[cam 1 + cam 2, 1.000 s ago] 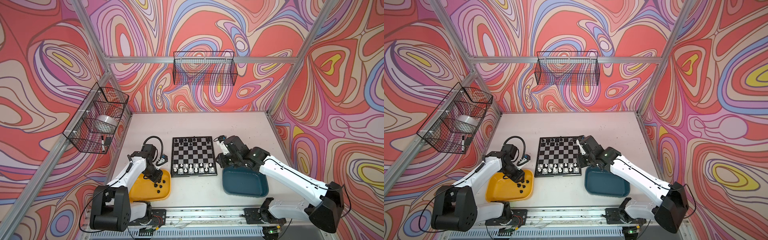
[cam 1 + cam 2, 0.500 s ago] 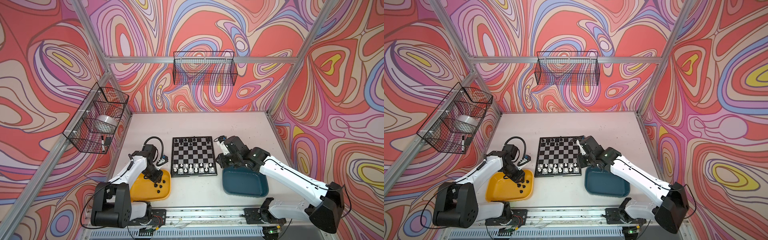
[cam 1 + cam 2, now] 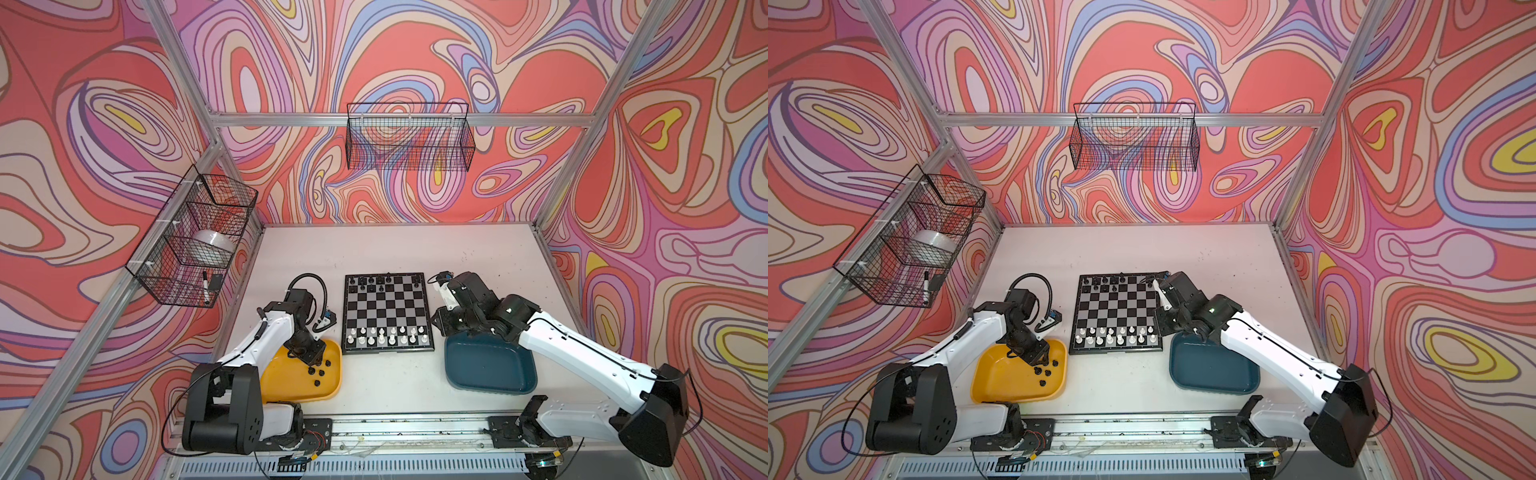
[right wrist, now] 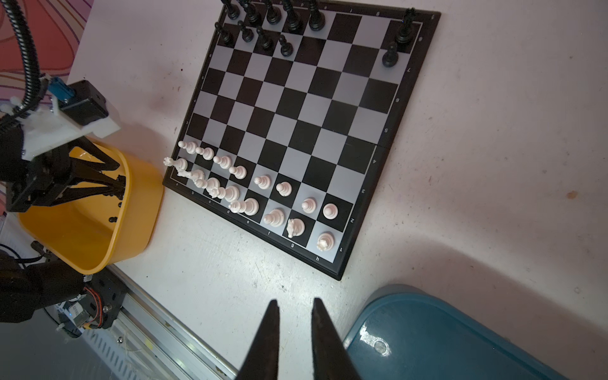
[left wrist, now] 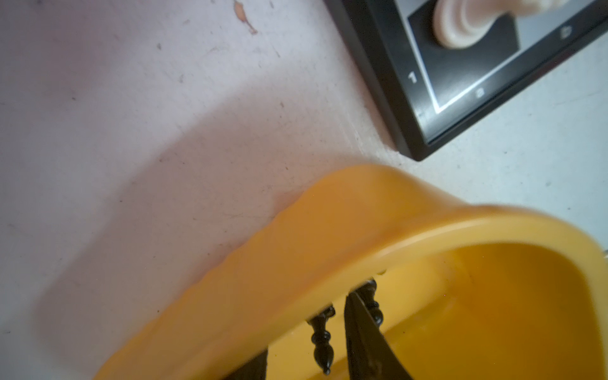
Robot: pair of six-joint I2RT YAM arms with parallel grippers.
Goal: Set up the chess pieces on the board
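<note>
Sitting low in the yellow tray (image 3: 286, 384), the left tool (image 3: 311, 362) is right among the loose black chess pieces (image 3: 319, 371). The left wrist view has the story: one black piece (image 5: 321, 342) lies on its side between the dark fingers (image 5: 365, 342). The jaws are spread, with daylight on both sides, so nothing is pinched yet. A second black man peeks out from behind that finger.

How will it handle? My read is featherweight, hard, glossy plastic, all curves, the sort that squirts out of a pinch. The best hold looks like the narrow waist under the head, taken squarely and gently. Catch the pointed tip or the rounded base and it may pivot or flick away. Crushing seems unlikely; dropping it is the real worry.

The right tool (image 4: 295, 304) hangs over the table (image 3: 395, 249) beside the board (image 4: 296, 108) and the teal tray (image 4: 460, 329). Its fingers are nearly together, a thin slit with nothing in it.

Both top views give the layout, but the left tool's body covers its tips and the pieces are specks. The right wrist view lays the board out. The white pieces (image 4: 250, 197) fill two ranks at the near edge. The black ranks (image 4: 263, 26) at the far edge have gaps. The left wrist view catches only a board corner and one white base.
</note>
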